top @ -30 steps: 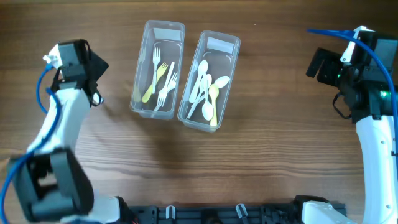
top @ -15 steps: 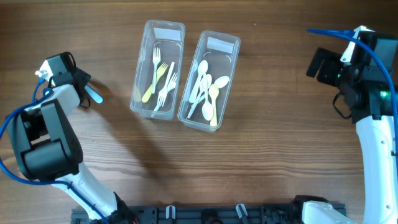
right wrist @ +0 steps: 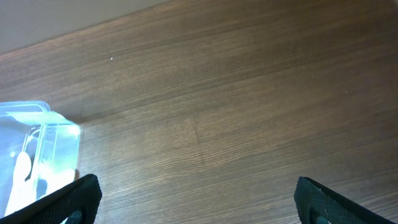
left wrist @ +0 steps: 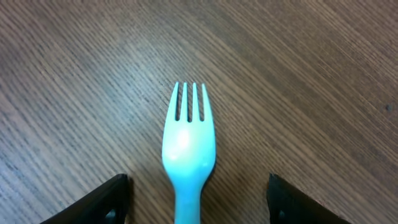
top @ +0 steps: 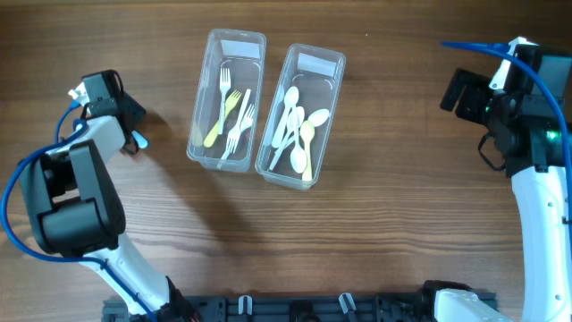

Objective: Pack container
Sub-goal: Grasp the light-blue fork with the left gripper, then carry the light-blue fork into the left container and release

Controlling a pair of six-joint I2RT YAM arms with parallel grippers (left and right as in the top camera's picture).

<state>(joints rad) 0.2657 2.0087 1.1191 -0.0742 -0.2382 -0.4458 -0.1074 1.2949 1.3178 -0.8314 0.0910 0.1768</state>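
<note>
A light blue plastic fork (left wrist: 188,144) lies flat on the wooden table, tines pointing away from the camera. My left gripper (left wrist: 198,208) is open, with one finger on each side of the fork's handle and not touching it. In the overhead view the left gripper (top: 131,123) is at the far left, with the blue fork (top: 140,140) just beside it. A clear container with several forks (top: 207,100) and a clear container with several spoons (top: 332,89) stand at the top centre. My right gripper (right wrist: 205,205) is open and empty over bare table at the far right (top: 463,93).
The spoon container's corner (right wrist: 38,140) shows at the left of the right wrist view. The two containers stand side by side, tilted slightly. The arm bases and a black rail (top: 295,309) run along the front edge.
My left wrist has swung about at the table's left side and now sits over the blue fork, which lies in the same place. The right arm has not moved.
</note>
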